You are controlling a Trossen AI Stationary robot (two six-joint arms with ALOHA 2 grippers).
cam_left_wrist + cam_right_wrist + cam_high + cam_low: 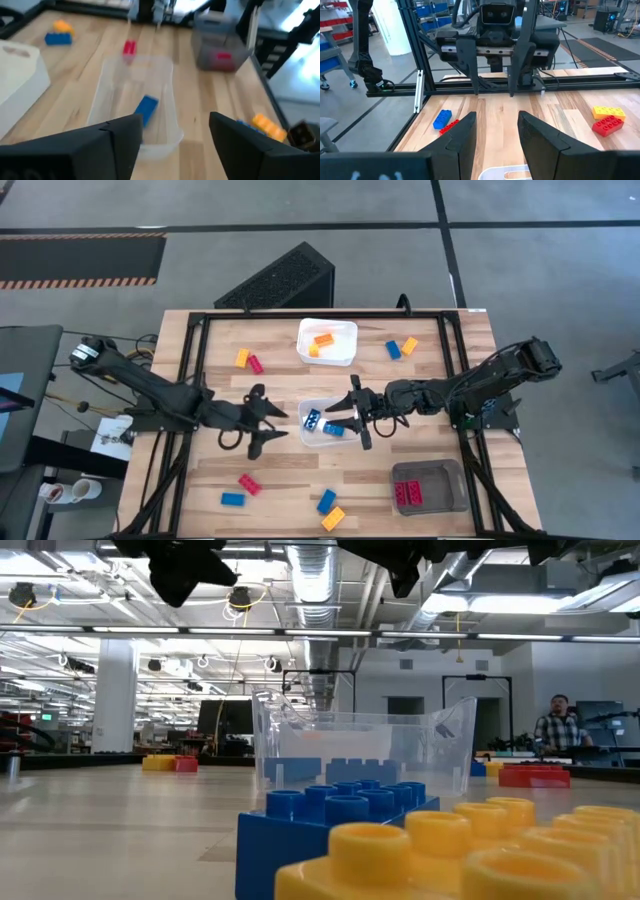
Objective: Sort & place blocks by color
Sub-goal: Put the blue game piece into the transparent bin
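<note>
A clear tray (308, 438) at the table's middle holds two blue blocks (313, 419); the left wrist view shows one blue block (146, 108) on its floor. My left gripper (272, 422) hovers open to the left of the tray, with nothing between its fingers (120, 145). My right gripper (347, 414) hovers open over the tray's right end, also empty (497, 132). A white tray (340, 352) at the far middle holds orange blocks (321, 342). A grey tray (445, 480) at the near right holds red blocks (408, 493).
Loose blocks lie in pairs: yellow and red (248, 361) far left, blue and yellow (401, 347) far right, red and blue (241, 491) near left, blue and yellow (328, 509) at the near middle. A red block (129, 47) lies beyond the clear tray's right end.
</note>
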